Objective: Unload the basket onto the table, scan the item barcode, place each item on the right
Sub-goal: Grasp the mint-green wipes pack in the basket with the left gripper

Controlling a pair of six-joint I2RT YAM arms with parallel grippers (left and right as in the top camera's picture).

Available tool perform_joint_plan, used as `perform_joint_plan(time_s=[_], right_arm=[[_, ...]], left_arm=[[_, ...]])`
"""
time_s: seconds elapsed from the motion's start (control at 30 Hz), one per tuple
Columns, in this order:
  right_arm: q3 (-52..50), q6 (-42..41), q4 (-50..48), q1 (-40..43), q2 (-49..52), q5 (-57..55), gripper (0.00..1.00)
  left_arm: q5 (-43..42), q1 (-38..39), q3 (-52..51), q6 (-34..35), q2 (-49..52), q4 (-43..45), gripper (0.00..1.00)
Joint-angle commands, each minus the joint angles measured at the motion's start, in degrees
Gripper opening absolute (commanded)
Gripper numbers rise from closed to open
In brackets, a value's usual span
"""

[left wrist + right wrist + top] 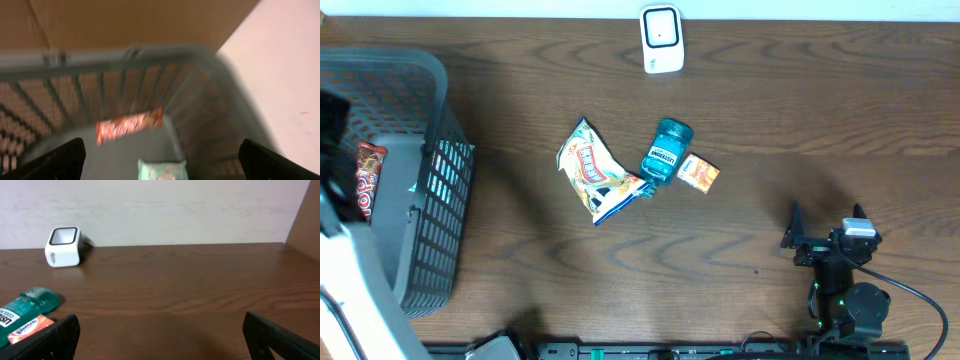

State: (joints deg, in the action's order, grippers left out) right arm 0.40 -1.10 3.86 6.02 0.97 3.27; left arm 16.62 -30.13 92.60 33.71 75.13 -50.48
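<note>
A grey plastic mesh basket (pixel 440 200) at the overhead's left holds a red candy bar (pixel 368 178) and, seen only from the wrist of the wide-open left gripper (pixel 160 150), a mint-green packet (pixel 162 170); a crinkled yellow-and-white snack bag (pixel 595 172), teal mouthwash bottle (pixel 665 152) and small orange box (pixel 699 173) lie mid-frame beneath the white scanner (pixel 662 40), the right gripper (pixel 827 228) gaping at lower right.
</note>
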Motion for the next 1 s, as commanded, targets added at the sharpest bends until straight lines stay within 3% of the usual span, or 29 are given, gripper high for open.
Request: perform_joint_plan(time_s=[0.0, 0.23, 0.37, 0.5, 0.73, 0.97], right_arm=[[-0.09, -0.76, 0.17, -0.44, -0.2, 0.28, 0.99], [-0.09, -0.79, 0.17, -0.44, -0.2, 0.28, 0.99], [-0.09, -0.76, 0.17, -0.44, -0.2, 0.28, 0.99], [-0.09, -0.76, 0.17, -0.44, -0.2, 0.28, 0.99], [-0.09, -0.76, 0.17, -0.44, -0.2, 0.31, 0.99], [-0.09, -0.76, 0.17, -0.44, -0.2, 0.28, 0.99]], left_arm=[[-14.29, -6.43, 0.74, 3.45, 4.42, -2.38, 0.98], [-15.13, -8.9, 0.59, 3.13, 13.81, -9.64, 0.98], [-26.82, -8.7, 0.48, -3.61, 20.46, -10.16, 0.98], [-34.95, -8.68, 0.37, -3.91, 28.09, -11.85, 0.98], [-35.23, -8.31, -0.52, -5.66, 39.04, -13.27, 0.98], [-35.28, -7.89, -3.91, -5.97, 42.21, -9.25, 0.98]])
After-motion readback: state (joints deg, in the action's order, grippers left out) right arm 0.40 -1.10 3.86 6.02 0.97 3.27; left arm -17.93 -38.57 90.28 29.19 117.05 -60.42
